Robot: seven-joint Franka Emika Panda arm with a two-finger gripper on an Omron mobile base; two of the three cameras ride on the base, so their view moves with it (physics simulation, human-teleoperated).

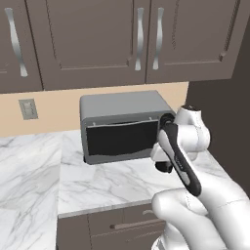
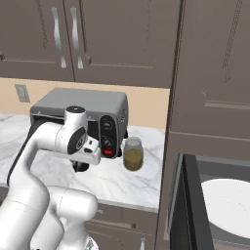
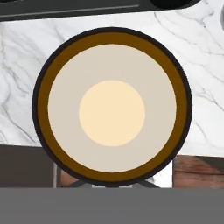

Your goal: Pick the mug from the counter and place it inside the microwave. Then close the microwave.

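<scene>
White arm, dark joints

We see the arm (image 1: 195,195) as a run of smooth, glossy white rounded shells, fat and bulbous low down and slimmer higher up. A long black band runs along one link in the left base view, and a dark strip edges the same link in the right base view. The round joint housing (image 2: 74,134) carries a dark grey disc on its side and a small black cap on top. A boxy white block with a small dark mark sits just beyond it, above a black part underneath.
</scene>
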